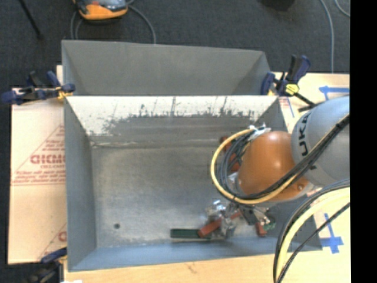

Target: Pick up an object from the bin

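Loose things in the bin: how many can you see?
3 visible: a dark green flat bar along the near wall, a reddish piece at its right end beside the gripper, and a small red-and-green bit further right. The arm may hide others.

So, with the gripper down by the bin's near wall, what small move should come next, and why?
Probably a slight descent. The gripper hangs by the bin's near wall, right over a small reddish-brown piece that lies at the end of a dark green flat bar. Whether it touches that piece yet cannot be told, so easing down before any grasp seems safest.
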